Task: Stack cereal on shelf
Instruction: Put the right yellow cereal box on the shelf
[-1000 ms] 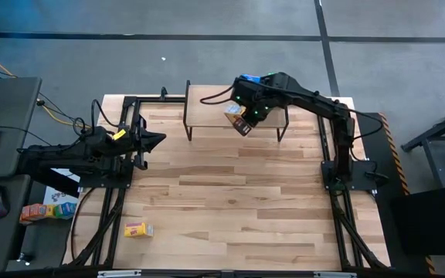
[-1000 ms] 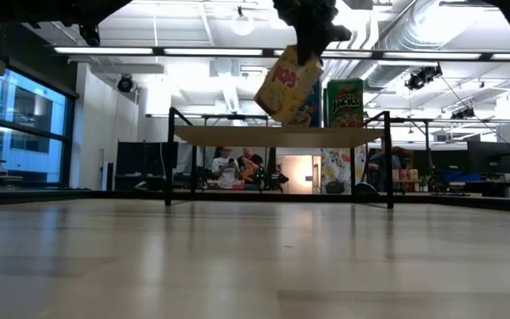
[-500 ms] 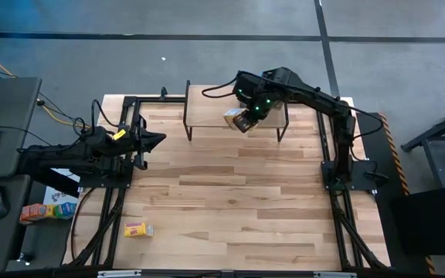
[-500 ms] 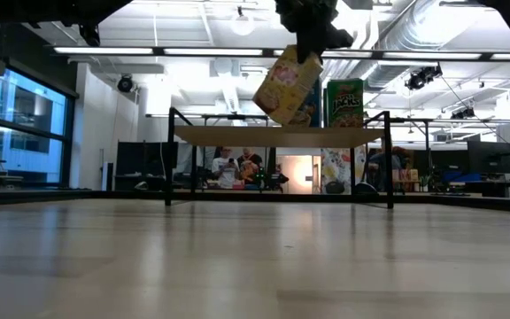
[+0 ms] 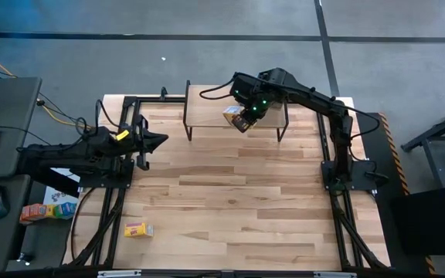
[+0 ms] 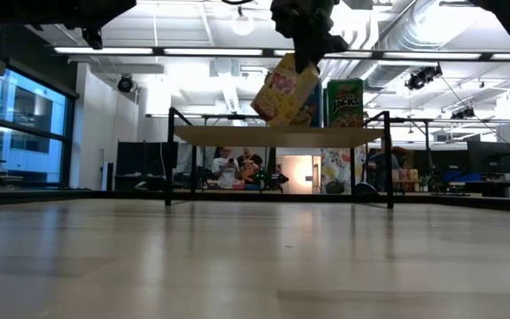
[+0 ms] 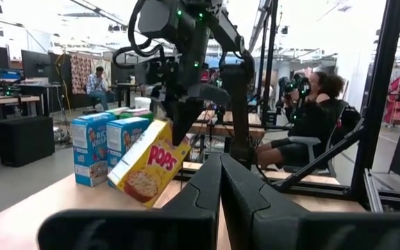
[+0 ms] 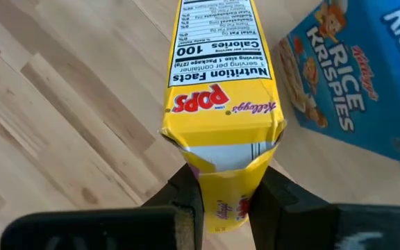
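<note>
My right gripper (image 5: 243, 117) is shut on a yellow Pops cereal box (image 6: 283, 89) and holds it just above the light wood shelf (image 5: 207, 112) at the table's far side. Two blue Rice Krispies boxes (image 7: 89, 148) stand upright on the shelf beside it, and one also shows in the right wrist view (image 8: 353, 76). A green box (image 6: 344, 102) stands on the shelf's right part. A second yellow box (image 5: 137, 229) lies flat near the table's near left corner. My left gripper (image 5: 159, 140) is shut and empty at the table's left edge. My right gripper pinches the yellow box's upper end (image 8: 224, 187) between its two fingers (image 8: 186, 201), on two opposite faces. The cardboard is pressed in between them. The fingers come from above, pointing down. The box hangs tilted below them, its lower corner (image 6: 268, 118) just above the shelf top.
The shelf's black legs (image 5: 188, 123) stand on the plank tabletop (image 5: 230, 201). Black arm frames run along both table sides. Coloured items (image 5: 39, 210) lie off the table on the left. People sit in the room beyond the shelf (image 6: 237, 168).
My right gripper has gone a little toward the table's far edge, farther over the shelf, with the yellow box. The box stays tilted and hanging below the fingers.
</note>
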### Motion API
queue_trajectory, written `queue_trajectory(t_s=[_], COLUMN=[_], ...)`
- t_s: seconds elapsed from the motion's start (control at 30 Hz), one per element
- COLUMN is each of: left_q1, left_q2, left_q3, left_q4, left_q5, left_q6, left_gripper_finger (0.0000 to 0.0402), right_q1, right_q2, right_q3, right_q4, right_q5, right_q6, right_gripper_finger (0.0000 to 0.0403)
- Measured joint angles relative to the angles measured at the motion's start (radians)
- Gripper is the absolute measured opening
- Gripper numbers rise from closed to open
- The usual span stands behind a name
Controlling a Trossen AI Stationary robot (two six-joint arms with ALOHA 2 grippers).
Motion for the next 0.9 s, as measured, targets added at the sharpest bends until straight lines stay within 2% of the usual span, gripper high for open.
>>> queue_trajectory(t_s=[0.23,0.47,0.63,0.73,0.9], left_q1=[0.0,0.0,0.0,0.0,0.0], left_q2=[0.029,0.039,0.04,0.04,0.04], left_q3=[0.0,0.0,0.0,0.0,0.0], left_q4=[0.025,0.034,0.034,0.035,0.035], left_q5=[0.0,0.0,0.0,0.0,0.0], left_q6=[0.001,0.0,0.0,0.0,0.0], left_gripper_finger=[0.0,0.0,0.0,0.0,0.0], right_q1=[0.0,0.0,0.0,0.0,0.0], right_q2=[0.001,0.007,0.007,0.007,0.007], right_q3=[0.0,-0.003,-0.003,-0.003,-0.003], right_q4=[-0.003,0.049,0.162,0.239,0.319], right_q5=[0.004,0.082,0.114,0.109,0.098], right_q6=[-0.061,-0.109,-0.165,-0.201,-0.237], right_gripper_finger=[0.0063,0.013,0.0181,0.0196,0.0199])
